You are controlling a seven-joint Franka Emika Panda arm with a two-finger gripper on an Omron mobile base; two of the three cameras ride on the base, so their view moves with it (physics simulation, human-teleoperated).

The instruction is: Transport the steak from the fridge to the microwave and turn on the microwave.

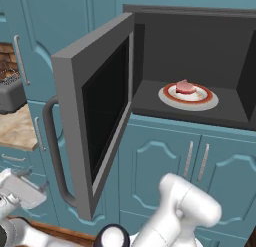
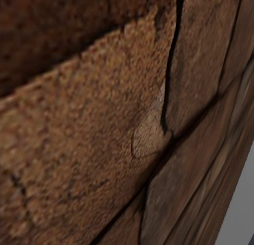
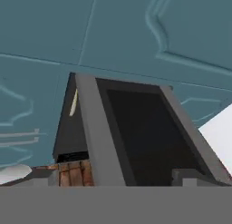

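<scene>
One steak (image 1: 185,86) on plate (image 1: 188,96), inside microwave (image 1: 200,66)

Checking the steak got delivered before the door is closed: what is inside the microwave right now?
Inside the microwave, the steak sits on a round plate on the dark floor. The open door leaves the cavity's left edge in view.

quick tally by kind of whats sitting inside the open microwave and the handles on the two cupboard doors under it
steak: 1
plate, under the steak, inside the microwave: 1
cupboard door handles: 2
total: 4
</scene>
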